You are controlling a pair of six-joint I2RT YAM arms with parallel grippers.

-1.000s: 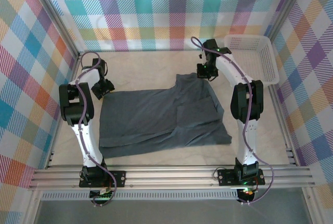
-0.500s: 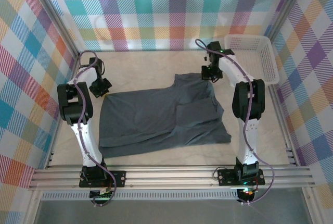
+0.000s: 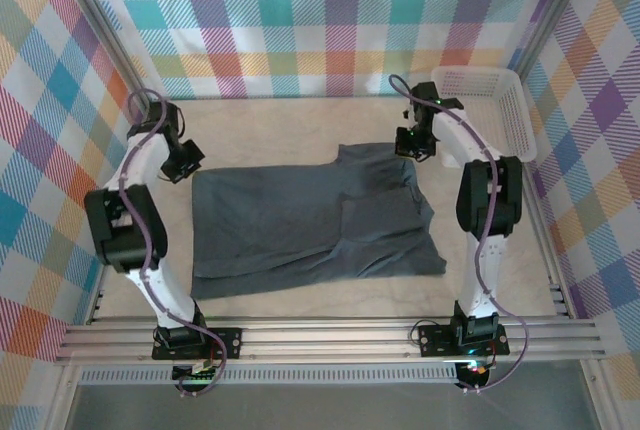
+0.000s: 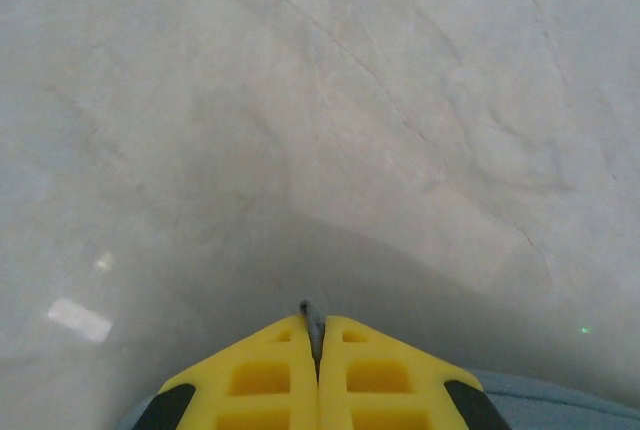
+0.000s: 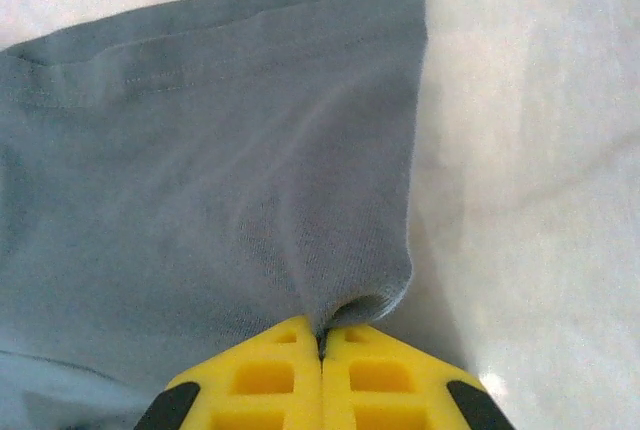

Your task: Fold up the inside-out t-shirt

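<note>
Top external: soft slate-grey t-shirt (image 3: 300, 225) with far edge held up, roughly rectangular.
Closed yellow left gripper (image 4: 317, 328) and right gripper (image 5: 322, 338) each pinch its cloth.

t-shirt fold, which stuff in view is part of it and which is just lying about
Part of the job: inside-out t-shirt; left gripper and right gripper, each shut on its cloth.
Just lying about: white mesh basket, far right.

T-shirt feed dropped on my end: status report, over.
Left pincer shut on t-shirt corner. Right pincer shut on its far-right edge. T-shirt far edge held up. Basket stands apart, far right.
</note>
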